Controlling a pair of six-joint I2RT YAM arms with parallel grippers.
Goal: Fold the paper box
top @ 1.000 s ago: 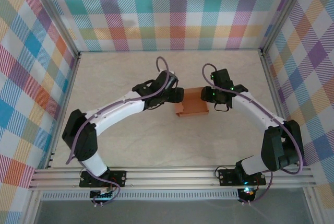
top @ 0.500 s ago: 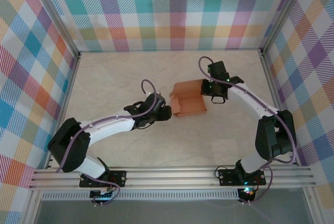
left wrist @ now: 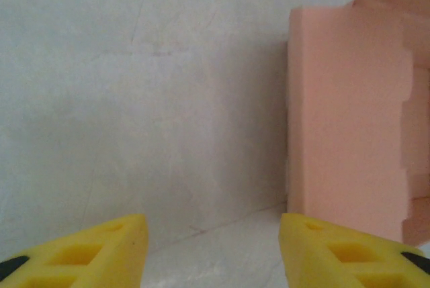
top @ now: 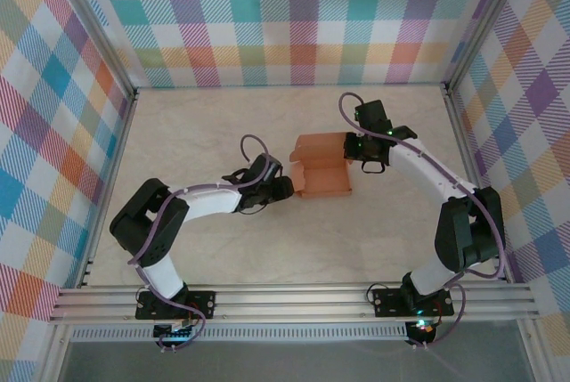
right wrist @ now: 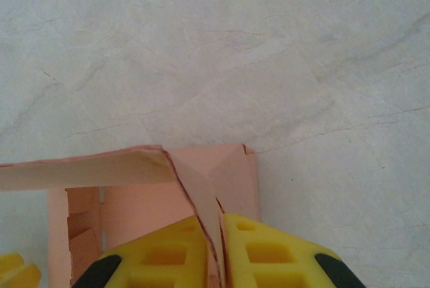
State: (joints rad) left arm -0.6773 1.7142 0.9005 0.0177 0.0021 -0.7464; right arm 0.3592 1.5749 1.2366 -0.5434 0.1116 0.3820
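Right gripper (right wrist: 220, 251): clenched on a thin raised flap of the paper box (right wrist: 141, 167); I read the card edge pinched between both yellow fingers (right wrist: 269, 248).

Left gripper (left wrist: 208, 234): released, fingers apart, nothing between them; the box's pale upright side stands ahead and to the right.

Paper box (top: 322, 173): salmon-orange, partly formed, near the middle of the counter (top: 205, 133), between the two grippers. Its right end is at the right gripper (top: 358, 152); the left gripper (top: 285, 189) sits just beside its left edge.

Surface: pale, marble-veined counter, matte, lightly creased in the wrist views.

Room: plaid-patterned walls (top: 303, 17) on three sides; an aluminium rail (top: 294, 304) along the near edge carries both bases.

Open room: bare counter behind the box up to the back wall, in front down to the rail, and wide on the far left.

Arm pose: my right arm rises from its base, elbow out near the right wall, forearm angled back toward centre. My left arm folds its elbow close to the left, forearm low, pointing right.
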